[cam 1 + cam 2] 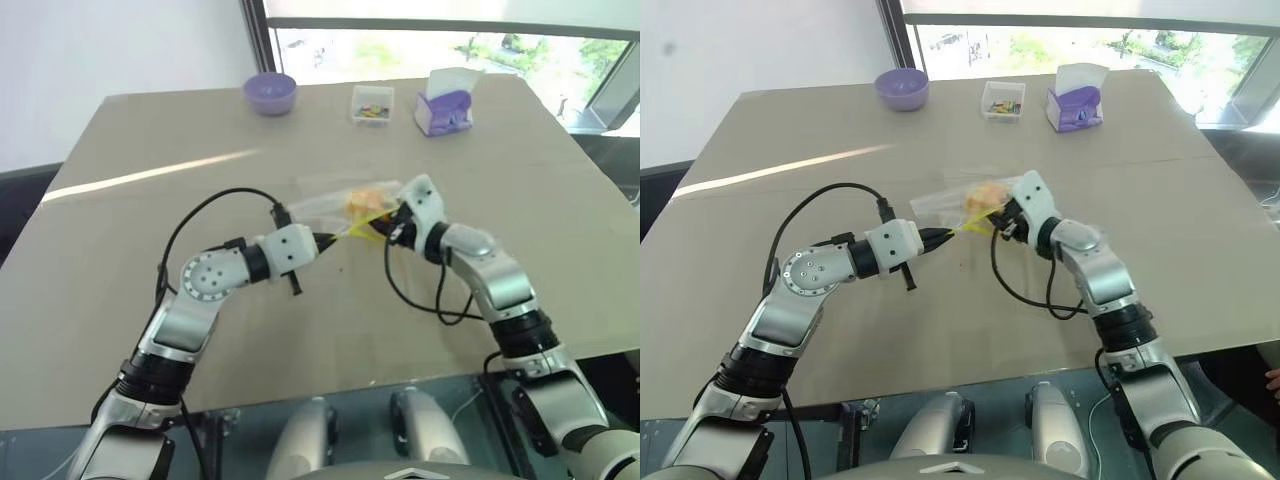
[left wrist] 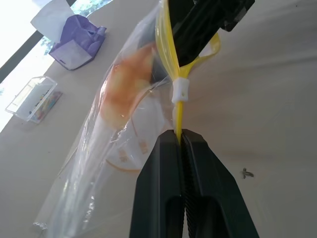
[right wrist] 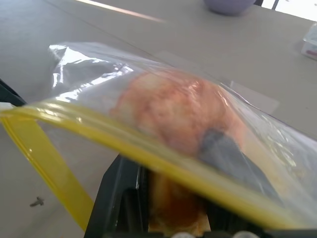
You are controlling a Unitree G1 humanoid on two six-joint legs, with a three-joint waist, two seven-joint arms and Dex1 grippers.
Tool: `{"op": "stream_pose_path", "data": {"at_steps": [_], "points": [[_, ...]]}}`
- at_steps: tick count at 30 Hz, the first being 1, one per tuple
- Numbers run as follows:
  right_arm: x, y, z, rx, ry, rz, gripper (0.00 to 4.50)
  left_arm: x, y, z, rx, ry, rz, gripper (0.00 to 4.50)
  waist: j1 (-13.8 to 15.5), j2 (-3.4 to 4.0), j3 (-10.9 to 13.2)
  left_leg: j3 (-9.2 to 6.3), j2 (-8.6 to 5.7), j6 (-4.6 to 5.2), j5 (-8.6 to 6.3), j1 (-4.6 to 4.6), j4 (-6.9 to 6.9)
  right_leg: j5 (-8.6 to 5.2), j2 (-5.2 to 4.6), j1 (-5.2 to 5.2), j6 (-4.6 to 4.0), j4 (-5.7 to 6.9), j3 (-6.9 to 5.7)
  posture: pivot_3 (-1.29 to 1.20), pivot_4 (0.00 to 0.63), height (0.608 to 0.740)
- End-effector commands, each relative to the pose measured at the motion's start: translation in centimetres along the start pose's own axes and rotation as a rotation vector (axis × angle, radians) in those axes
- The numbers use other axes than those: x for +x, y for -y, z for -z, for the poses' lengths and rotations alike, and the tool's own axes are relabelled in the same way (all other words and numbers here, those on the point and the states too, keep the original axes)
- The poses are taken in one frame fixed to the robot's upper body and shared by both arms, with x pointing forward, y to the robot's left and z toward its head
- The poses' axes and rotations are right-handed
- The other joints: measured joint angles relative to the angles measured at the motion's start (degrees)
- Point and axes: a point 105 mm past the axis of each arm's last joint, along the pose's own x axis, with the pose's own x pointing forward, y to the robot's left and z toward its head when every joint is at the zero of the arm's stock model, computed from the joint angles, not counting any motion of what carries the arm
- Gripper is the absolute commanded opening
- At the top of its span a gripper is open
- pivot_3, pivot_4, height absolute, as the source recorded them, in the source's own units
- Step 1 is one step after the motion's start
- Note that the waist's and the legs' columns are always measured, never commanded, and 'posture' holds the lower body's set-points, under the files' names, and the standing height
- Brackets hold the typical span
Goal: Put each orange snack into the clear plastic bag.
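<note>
Insertion step in hand. Left gripper [image 2: 181,144] is clamped tight on the yellow seal strip of the clear plastic bag [image 1: 330,205], mid-table. Right gripper [image 1: 385,222], jaws partly closed around the orange snack [image 3: 173,111], reaches through the bag mouth (snack already inside the film). Next, by my judgement: release the snack, then draw the right fingers out without dragging the bag.

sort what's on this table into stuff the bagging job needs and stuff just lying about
Part of the job:
- round yellow-orange snack bun, partly inside the bag
- clear plastic zip bag with yellow seal strip
- left gripper, shut on the seal strip
- right gripper, holding the bun at the bag's mouth

Just lying about:
- purple bowl
- small clear box of colourful bits
- purple tissue box
</note>
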Motion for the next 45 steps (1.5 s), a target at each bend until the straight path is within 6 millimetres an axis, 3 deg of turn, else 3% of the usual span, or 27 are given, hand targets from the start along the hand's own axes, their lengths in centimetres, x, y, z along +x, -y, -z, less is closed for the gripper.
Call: {"op": "stream_pose_path", "data": {"at_steps": [1,6,14,15,16,17,22,23,25,28,30,35,39,45], "points": [[0.2,0.4,-1.1,-0.024,0.031,0.035,1.46,0.1,-0.4,-1.3,0.013,0.048,-0.013,0.0,0.2,0.0,0.0,-0.01,0.0,0.0,0.0,0.0,0.0,0.0,0.0,0.01,0.0,0.0,-0.01,0.0,0.15,0.74],[-0.1,1.3,-1.2,-0.032,0.032,0.086,3.01,0.2,-0.8,-0.4,-0.041,0.003,-0.047,0.0,0.1,0.01,0.0,-0.01,-0.01,0.0,0.0,0.01,0.0,0.0,0.0,0.0,0.0,0.0,-0.01,0.0,0.15,0.74],[-3.7,1.5,-2.4,-0.116,0.077,0.016,3.01,0.2,-2.6,1.3,-0.139,-0.085,-0.147,0.0,0.4,0.0,0.0,-0.07,-0.04,0.0,0.0,-0.03,0.0,0.0,0.0,0.03,0.01,-0.07,-0.07,0.0,0.15,0.74],[-3.9,1.8,-2.5,-0.115,0.077,0.026,2.48,0.2,-2.7,1.3,-0.143,-0.088,-0.151,0.0,0.4,0.0,0.0,-0.07,-0.04,0.0,0.0,-0.02,0.0,0.0,0.0,0.03,0.01,-0.06,-0.07,0.0,0.15,0.74],[-4.1,1.8,-2.5,-0.125,0.076,0.028,2.42,0.3,-2.8,1.3,-0.146,-0.089,-0.154,0.0,0.3,0.0,0.0,-0.06,-0.03,0.0,0.0,-0.02,0.0,0.0,0.0,0.03,0.01,-0.06,-0.07,0.0,0.15,0.74],[-4.5,1.5,-2.6,-0.146,0.079,0.011,1.82,0.3,-2.8,1.4,-0.154,-0.09,-0.156,0.0,0.1,-0.01,0.0,-0.06,-0.03,0.0,0.0,-0.01,0.0,0.0,0.0,0.03,0.01,-0.06,-0.06,0.0,0.15,0.74],[-6.2,1.2,-3.4,-0.281,0.107,-0.002,1.7,0.5,-3.3,1.4,-0.169,-0.088,-0.165,0.0,0.2,-0.02,0.0,-0.09,0.01,0.0,0.0,-0.02,-0.02,-0.01,0.02,0.02,0.01,-0.05,-0.09,0.0,0.15,0.74],[-6.7,1.1,-3.4,-0.32,0.098,-0.012,2.13,0.5,-3.4,1.4,-0.172,-0.087,-0.166,0.0,0.2,-0.03,0.0,-0.07,0.0,0.0,0.0,-0.03,-0.02,-0.01,0.01,0.02,0.01,-0.05,-0.08,0.0,0.15,0.74],[-7.3,1.0,-3.2,-0.377,0.084,-0.021,2.46,0.5,-3.4,1.4,-0.176,-0.087,-0.167,0.0,0.2,-0.03,0.0,-0.04,-0.03,0.0,0.0,-0.02,0.0,-0.01,-0.01,0.03,0.02,-0.08,-0.06,0.0,0.15,0.74],[-8.1,1.5,-2.8,-0.533,0.053,0.026,4.0,0.4,-3.5,1.4,-0.182,-0.086,-0.168,0.0,0.4,-0.07,0.1,-0.06,-0.02,0.0,0.0,-0.03,-0.01,-0.01,-0.01,0.03,0.02,-0.11,-0.08,0.0,0.15,0.74],[-8.4,1.6,-2.3,-0.651,0.022,0.025,4.42,0.4,-3.6,1.3,-0.186,-0.083,-0.167,0.0,0.4,-0.07,0.1,-0.05,-0.02,0.0,0.0,-0.03,-0.01,-0.01,0.0,0.03,0.02,-0.11,-0.08,0.0,0.15,0.74],[-8.3,2.0,0.5,-0.868,-0.091,0.008,4.42,0.6,-3.5,0.9,-0.191,-0.074,-0.161,0.0,0.4,-0.11,0.1,-0.01,-0.02,0.0,0.0,-0.01,-0.01,-0.01,0.0,0.04,0.02,-0.12,-0.06,0.0,0.15,0.74],[-8.0,2.0,2.2,-0.919,-0.142,-0.02,4.42,0.7,-3.6,0.7,-0.194,-0.068,-0.159,0.0,0.4,-0.14,0.1,0.0,-0.02,-0.01,0.0,-0.02,-0.01,-0.01,0.0,0.03,0.02,-0.12,-0.05,0.0,0.15,0.74],[-7.5,3.0,2.9,-0.955,-0.168,0.006,4.42,0.6,-3.7,0.6,-0.192,-0.069,-0.162,0.0,0.5,-0.16,0.1,0.0,-0.02,-0.01,0.0,-0.02,0.0,-0.01,-0.01,0.04,0.02,-0.15,-0.04,0.0,0.15,0.74]]}}
